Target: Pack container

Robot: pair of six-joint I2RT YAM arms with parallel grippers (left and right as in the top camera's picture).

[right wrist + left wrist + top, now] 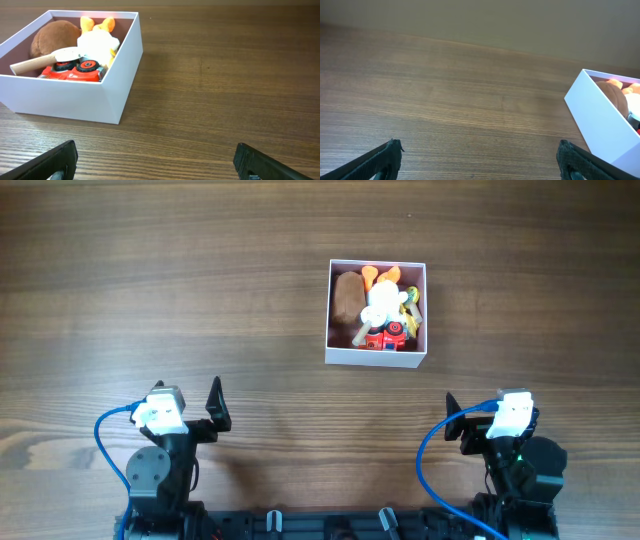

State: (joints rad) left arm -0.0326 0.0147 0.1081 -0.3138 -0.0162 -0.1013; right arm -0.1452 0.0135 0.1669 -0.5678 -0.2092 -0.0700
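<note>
- Left gripper [480,151]: nearest the robot, on the near-left side of the container [375,359] and well apart from it. Jaws spread wide, nothing between them.
- Right gripper [155,150]: nearest the robot, on the near-right side of the container. Jaws likewise spread wide and holding nothing. It is judged the nearer of the two to the container.
- Table [150,280]: brown wood, grain running left to right. A bare strip lies between each gripper and the container's near wall.
- Container: square, shallow, lidless, with white walls. It stands flat on the table with its open face up, ahead and to the left of the right gripper and ahead and to the right of the left. Being square it has no long axis. Its walls run nearly with the grain, turned a little.
- Contents, against the container's near wall: red toy car [75,70] with a pale stick [35,63] lying across it.
- Contents, at the container's left wall: brown plush [348,297], its length running near to far.
- Contents, at the container's middle: white plush [381,302].
- Contents, toward the container's far wall: orange piece [385,277].
- Status, as a judgement: every toy in view lies inside the container, so packing looks finished or nearly so.
</note>
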